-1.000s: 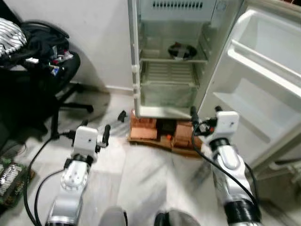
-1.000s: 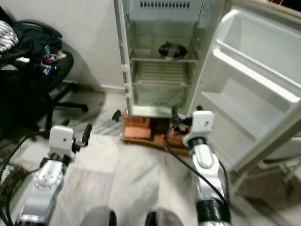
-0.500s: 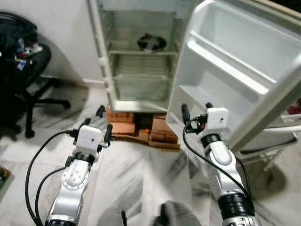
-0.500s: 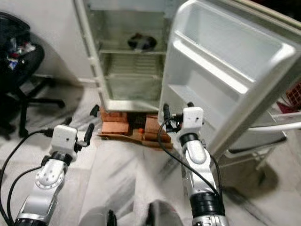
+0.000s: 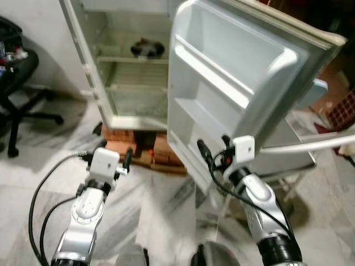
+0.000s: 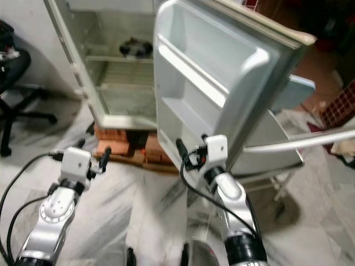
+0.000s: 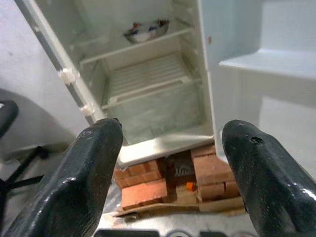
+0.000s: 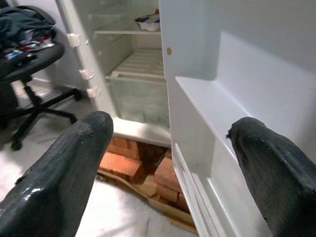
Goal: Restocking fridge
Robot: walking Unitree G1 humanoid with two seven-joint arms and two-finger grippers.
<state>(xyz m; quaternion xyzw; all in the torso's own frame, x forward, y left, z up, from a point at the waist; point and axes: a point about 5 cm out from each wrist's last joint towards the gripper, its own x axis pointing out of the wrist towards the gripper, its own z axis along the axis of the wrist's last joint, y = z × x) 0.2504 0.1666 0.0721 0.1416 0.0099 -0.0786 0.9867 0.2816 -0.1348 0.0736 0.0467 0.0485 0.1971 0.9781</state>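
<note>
The white fridge (image 5: pixel 126 83) stands open on a base of red bricks (image 5: pixel 119 148). Its shelves are bare except for a dark bowl (image 5: pixel 146 47) on an upper shelf, also seen as a patterned bowl (image 7: pixel 145 30). The open door (image 5: pixel 233 77) swings toward me, its inner shelves (image 8: pixel 217 111) empty. My left gripper (image 5: pixel 114 152) hovers open and empty over the floor in front of the bricks. My right gripper (image 5: pixel 213 145) is open and empty, close to the door's lower edge.
A black office chair (image 5: pixel 16 72) with clothes on it (image 8: pixel 24 24) stands at the left. A chair with a grey seat sits behind the door on the right. Cables trail from both arms. The floor is white marble (image 5: pixel 161 210).
The camera has swung right, so the fridge body slid left and the door now sits in the centre. Both grippers stay open and empty; the right one is nearer the door.
</note>
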